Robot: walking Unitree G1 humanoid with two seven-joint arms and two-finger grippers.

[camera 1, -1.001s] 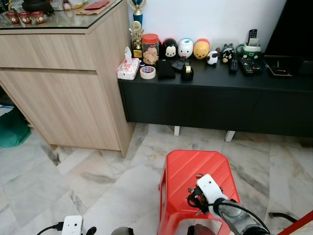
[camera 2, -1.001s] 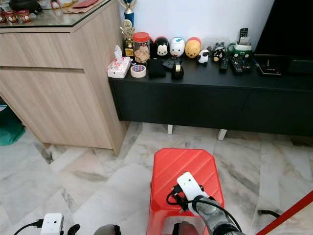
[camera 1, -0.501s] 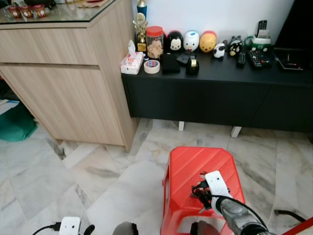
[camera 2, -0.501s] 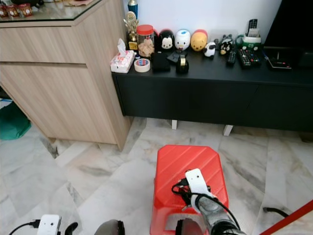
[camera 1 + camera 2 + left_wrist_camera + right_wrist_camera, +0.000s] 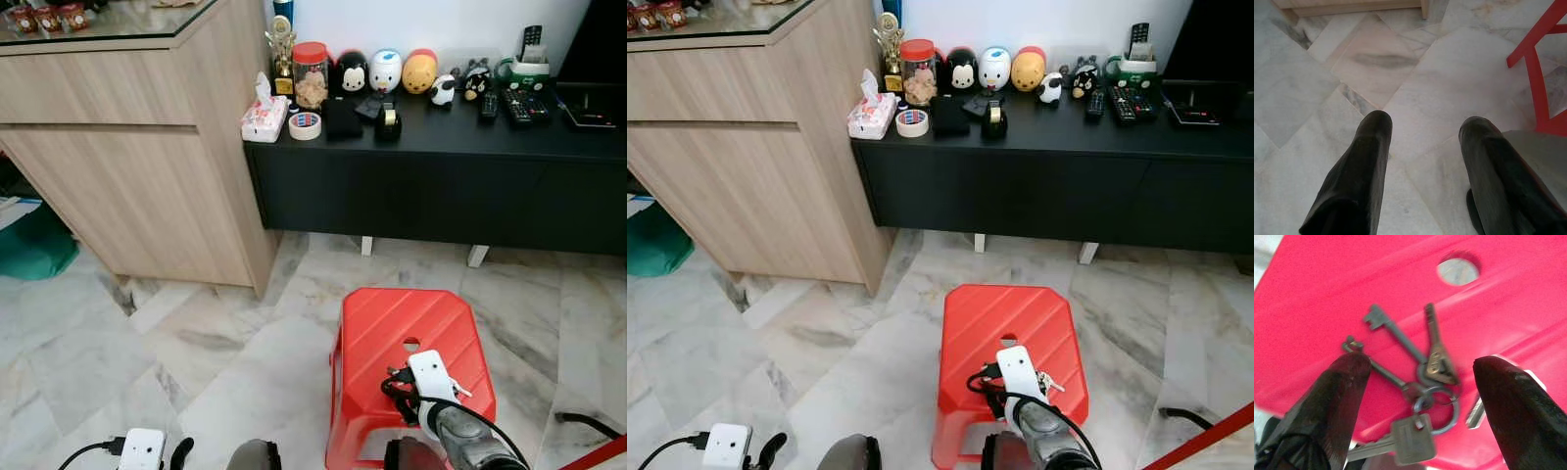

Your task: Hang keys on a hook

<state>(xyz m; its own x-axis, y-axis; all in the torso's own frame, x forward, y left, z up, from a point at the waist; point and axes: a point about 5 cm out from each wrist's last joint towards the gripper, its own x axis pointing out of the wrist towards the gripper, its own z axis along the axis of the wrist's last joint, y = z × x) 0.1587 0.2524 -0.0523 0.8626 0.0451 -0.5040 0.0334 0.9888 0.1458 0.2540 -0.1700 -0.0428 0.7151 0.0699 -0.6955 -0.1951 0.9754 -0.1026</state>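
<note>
A bunch of keys (image 5: pixel 1422 382) on a metal ring lies on top of the red plastic stool (image 5: pixel 387 328), near its round hole (image 5: pixel 1458 270). My right gripper (image 5: pixel 1422 369) hovers over the bunch, open, with one black finger on each side and neither touching the keys. From the head, the right arm's white wrist camera (image 5: pixel 432 378) is over the stool's near edge, and a bit of the keys (image 5: pixel 1046 382) pokes out beside it. My left gripper (image 5: pixel 1426 125) hangs low at the left, open over the marble floor (image 5: pixel 1415 83), holding nothing.
A low black cabinet (image 5: pixel 441 186) against the wall carries toy figures, a tape roll (image 5: pixel 305 125), a tissue pack (image 5: pixel 262 119) and remotes. A tall wooden cabinet (image 5: pixel 127 166) stands at the left. A red stool leg (image 5: pixel 1535 73) is close to the left gripper.
The head view has shifted, so the room sits a little differently in the picture. The right gripper stays over the stool's near part above the keys. The left arm still hangs low.
</note>
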